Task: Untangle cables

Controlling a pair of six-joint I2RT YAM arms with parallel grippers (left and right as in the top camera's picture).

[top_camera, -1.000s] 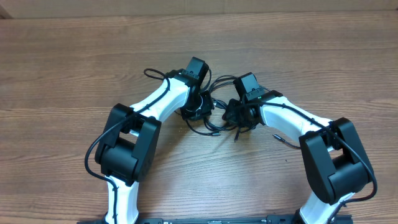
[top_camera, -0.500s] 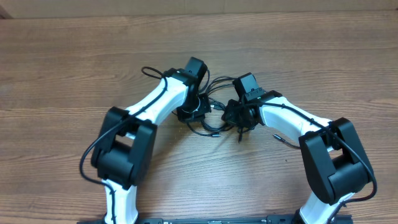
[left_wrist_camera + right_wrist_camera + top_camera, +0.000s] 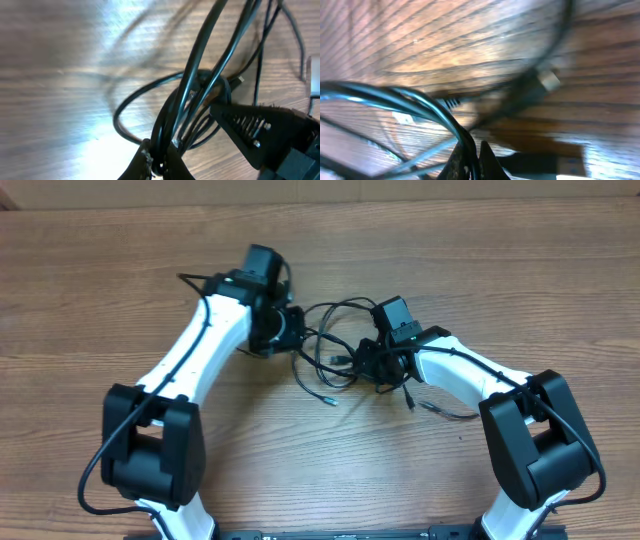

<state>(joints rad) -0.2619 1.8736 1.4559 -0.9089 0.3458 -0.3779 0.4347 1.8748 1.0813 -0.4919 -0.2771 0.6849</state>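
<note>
The cables (image 3: 330, 345) are thin black cords stretched in loops between my two grippers on the wooden table. My left gripper (image 3: 287, 330) is shut on a bundle of cable strands (image 3: 192, 85), its fingertips (image 3: 160, 161) pinching them. My right gripper (image 3: 374, 366) is shut on other strands (image 3: 427, 107), which pass between its fingertips (image 3: 471, 159). A silver-tipped plug (image 3: 549, 79) lies blurred on the table beyond the right jaws. One loose plug end (image 3: 329, 398) rests on the table below the loops. Another cable tail (image 3: 445, 412) trails under the right arm.
The wooden table (image 3: 90, 290) stretches to all sides. The right arm's black gripper body (image 3: 270, 130) shows close at the right in the left wrist view. The two arms' forearms (image 3: 200, 350) flank the cables.
My left gripper has moved left and slightly away from the right one, dragging its strands along. The tangle has spread into wider loops. The right gripper has stayed nearly still.
</note>
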